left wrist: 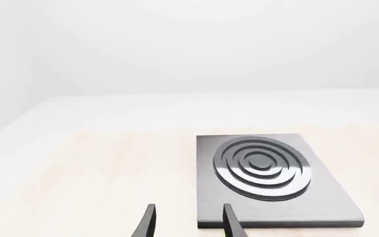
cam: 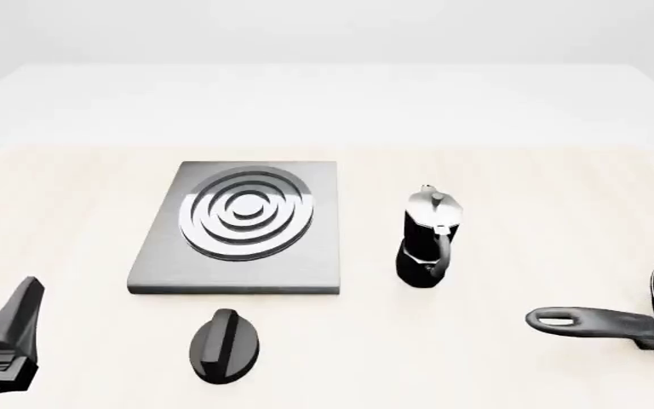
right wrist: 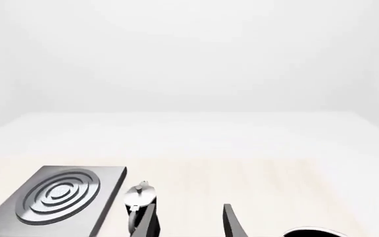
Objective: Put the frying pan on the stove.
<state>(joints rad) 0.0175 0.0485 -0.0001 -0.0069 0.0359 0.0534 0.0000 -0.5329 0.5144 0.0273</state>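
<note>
Pale tabletop: frying pan far right, apart from open left fingers.

- The left gripper sits at the near left edge of the front view, low by the table, fingers pointing up and away.
- In the left wrist view, its two dark fingertips stand apart with nothing between them.
- The right gripper lies outside the front view; its wrist view shows its fingers spread and empty.

stove left, pan far right
</note>
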